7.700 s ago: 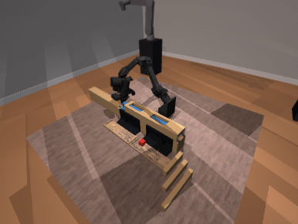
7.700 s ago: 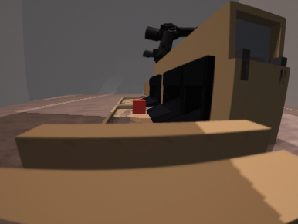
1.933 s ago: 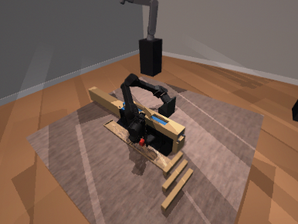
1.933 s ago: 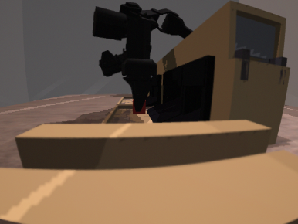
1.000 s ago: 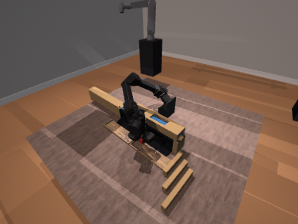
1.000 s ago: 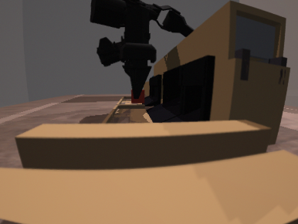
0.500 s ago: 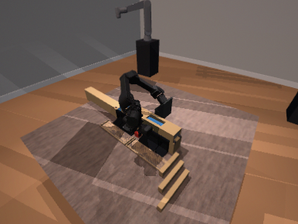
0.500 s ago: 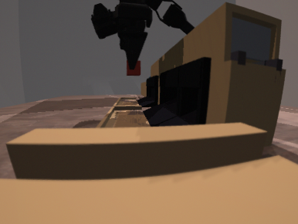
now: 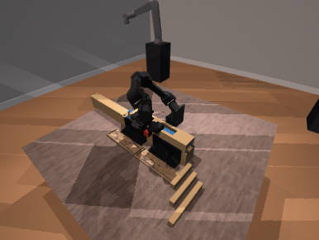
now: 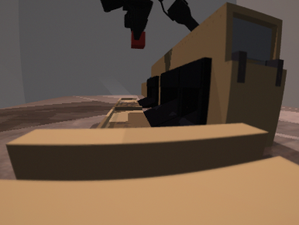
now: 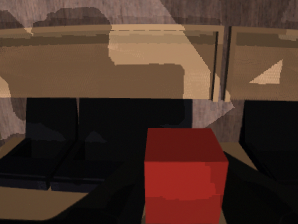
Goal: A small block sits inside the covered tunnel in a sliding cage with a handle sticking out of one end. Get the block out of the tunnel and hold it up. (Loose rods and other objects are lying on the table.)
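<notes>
Small red block (image 9: 146, 132) (image 10: 138, 40) (image 11: 185, 182) — plain, box-shaped, flat-faced, brighter on one side — raised above the trays (image 9: 158, 167) (image 10: 109, 116) (image 11: 150, 82), black gripper (image 9: 145, 127) (image 10: 138, 36) (image 11: 180, 160) clasping it.

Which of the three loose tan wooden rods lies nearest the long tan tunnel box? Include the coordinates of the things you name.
The shortest tan wooden rod (image 9: 182, 175), its upper end just off the box's (image 9: 185, 138) (image 10: 252, 93) near end; the other two are longer and lie farther out.

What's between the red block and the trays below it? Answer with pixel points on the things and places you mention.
Only open air: the exterior view shows a bare gap from red block (image 9: 146, 132) (image 10: 138, 40) (image 11: 183, 187) down to the trays (image 9: 159, 163) (image 10: 109, 116) (image 11: 150, 82).
</notes>
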{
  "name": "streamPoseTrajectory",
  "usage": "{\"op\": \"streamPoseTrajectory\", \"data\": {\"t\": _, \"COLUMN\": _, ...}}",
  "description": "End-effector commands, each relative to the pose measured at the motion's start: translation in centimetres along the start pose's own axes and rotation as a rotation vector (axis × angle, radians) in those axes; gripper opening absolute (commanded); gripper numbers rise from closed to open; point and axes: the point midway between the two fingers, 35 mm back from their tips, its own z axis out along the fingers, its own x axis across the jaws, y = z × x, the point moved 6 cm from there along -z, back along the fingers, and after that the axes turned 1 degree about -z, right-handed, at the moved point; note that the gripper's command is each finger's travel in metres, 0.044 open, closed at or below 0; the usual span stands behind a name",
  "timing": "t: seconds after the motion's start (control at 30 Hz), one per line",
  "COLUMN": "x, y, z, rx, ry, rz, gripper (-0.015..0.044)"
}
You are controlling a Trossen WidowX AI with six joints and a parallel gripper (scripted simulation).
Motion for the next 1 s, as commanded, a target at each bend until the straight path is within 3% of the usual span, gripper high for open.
{"op": "streamPoseTrajectory", "data": {"t": 0.0, "x": -0.1, "y": 0.0, "z": 0.2, "rx": -0.020, "ry": 0.006, "rz": -0.004, "gripper": 0.0000}}
{"op": "streamPoseTrajectory", "data": {"t": 0.47, "x": -3.3, "y": -2.7, "z": 0.3, "rx": -0.491, "ry": 0.055, "rz": 0.000, "gripper": 0.0000}}
{"op": "streamPoseTrajectory", "data": {"t": 0.97, "x": -3.5, "y": -2.8, "z": 0.5, "rx": -0.512, "ry": 0.053, "rz": 0.006, "gripper": 0.0000}}
